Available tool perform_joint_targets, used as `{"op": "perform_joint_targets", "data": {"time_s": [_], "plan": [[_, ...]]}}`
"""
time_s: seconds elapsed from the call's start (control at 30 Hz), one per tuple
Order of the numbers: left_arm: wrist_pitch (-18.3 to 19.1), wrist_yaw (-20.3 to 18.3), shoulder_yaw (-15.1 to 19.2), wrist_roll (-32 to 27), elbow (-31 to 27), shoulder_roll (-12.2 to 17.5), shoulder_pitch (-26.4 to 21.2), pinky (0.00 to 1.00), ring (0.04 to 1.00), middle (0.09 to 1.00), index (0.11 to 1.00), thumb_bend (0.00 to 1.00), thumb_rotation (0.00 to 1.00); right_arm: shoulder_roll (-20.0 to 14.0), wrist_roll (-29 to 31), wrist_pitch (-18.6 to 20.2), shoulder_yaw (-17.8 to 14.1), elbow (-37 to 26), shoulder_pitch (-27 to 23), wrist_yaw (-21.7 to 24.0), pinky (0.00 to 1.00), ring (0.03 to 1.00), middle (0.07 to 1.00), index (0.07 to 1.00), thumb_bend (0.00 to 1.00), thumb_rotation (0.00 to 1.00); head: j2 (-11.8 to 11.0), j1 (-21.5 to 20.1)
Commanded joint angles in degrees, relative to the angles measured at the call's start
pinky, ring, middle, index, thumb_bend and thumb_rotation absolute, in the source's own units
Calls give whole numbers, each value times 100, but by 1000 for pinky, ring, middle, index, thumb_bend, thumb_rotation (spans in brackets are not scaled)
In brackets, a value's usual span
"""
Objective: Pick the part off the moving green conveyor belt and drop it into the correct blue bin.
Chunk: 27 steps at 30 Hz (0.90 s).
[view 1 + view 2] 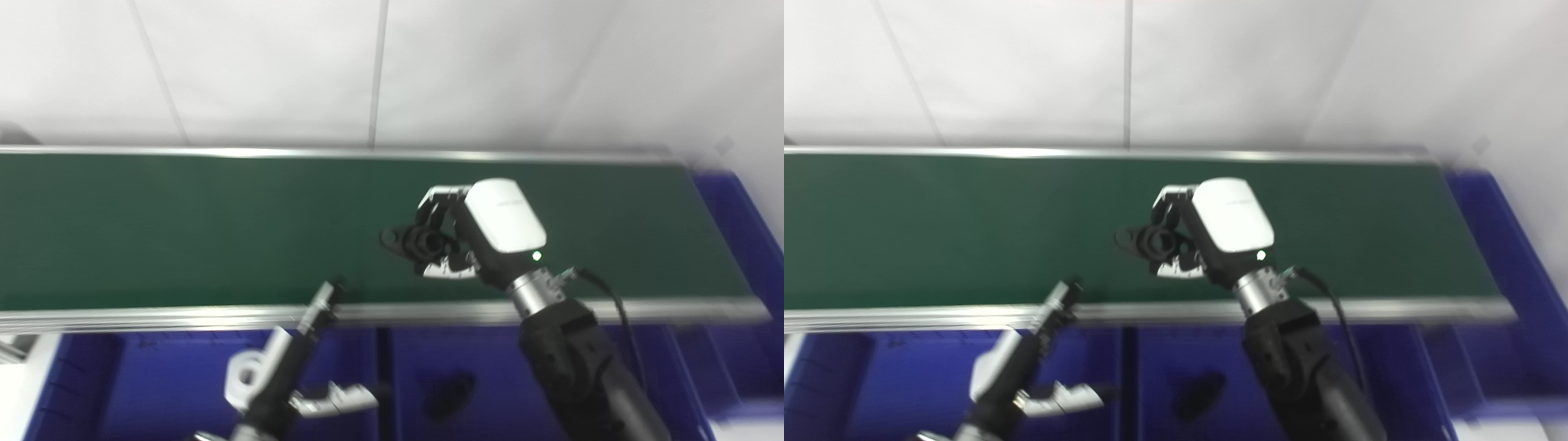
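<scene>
One black part (416, 241) sits clamped in my right hand (474, 236) above the green conveyor belt (184, 226); my left hand (288, 367) (fingers spread, holding nothing) waits at seven o'clock.

Matt green belt (184, 226), metal rail (153, 315)

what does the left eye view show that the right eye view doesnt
Only the left eye view shows a white surface at the lower left corner beside the bins. Both eye views show a white patch at the bottom right edge. Both share the green belt, the right hand shut on a black part, the open left hand and a dark part in a blue bin.
</scene>
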Motion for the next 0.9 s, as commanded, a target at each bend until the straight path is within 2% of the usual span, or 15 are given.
{"op": "perform_joint_targets", "data": {"time_s": [0.0,0.03,0.13,0.17,0.33,0.43,0.6,0.73,0.87], "plan": [[92,-67,54,-183,-298,-32,-68,982,983,986,997,632,235,-7,-90,-57,-122,-472,258,162,152,208,470,485,524,0,158,-129],[154,-98,87,-220,-360,-15,-107,983,982,985,997,634,231,17,-110,-81,-171,-573,429,198,148,203,470,485,524,0,291,-245],[267,-169,159,-270,-473,16,-195,973,968,981,998,632,223,100,-115,-140,-283,-749,793,279,137,186,469,484,526,0,382,-349],[309,-183,191,-288,-498,19,-231,972,967,981,998,632,223,147,-145,-132,-308,-791,929,310,137,186,469,484,526,0,473,-441],[499,-228,294,-313,-599,63,-353,952,964,962,987,651,242,344,-357,-159,-420,-827,1511,375,128,183,469,485,526,0,569,-652],[607,-268,359,-295,-680,112,-381,952,960,959,983,657,253,354,-525,-241,-376,-788,1789,514,131,189,469,485,525,0,566,-829],[707,-319,460,-395,-744,178,-380,953,960,959,986,664,266,355,-627,-365,-336,-618,1913,555,135,193,470,485,526,0,517,-1059],[652,-340,514,-404,-701,251,-381,945,958,954,988,656,262,312,-754,-339,-409,-182,1908,487,160,222,471,486,526,0,477,-1135],[619,-350,539,-429,-648,276,-399,937,950,949,989,654,255,303,-1291,-102,-463,242,1816,861,190,259,472,488,524,0,443,-1235]]}}
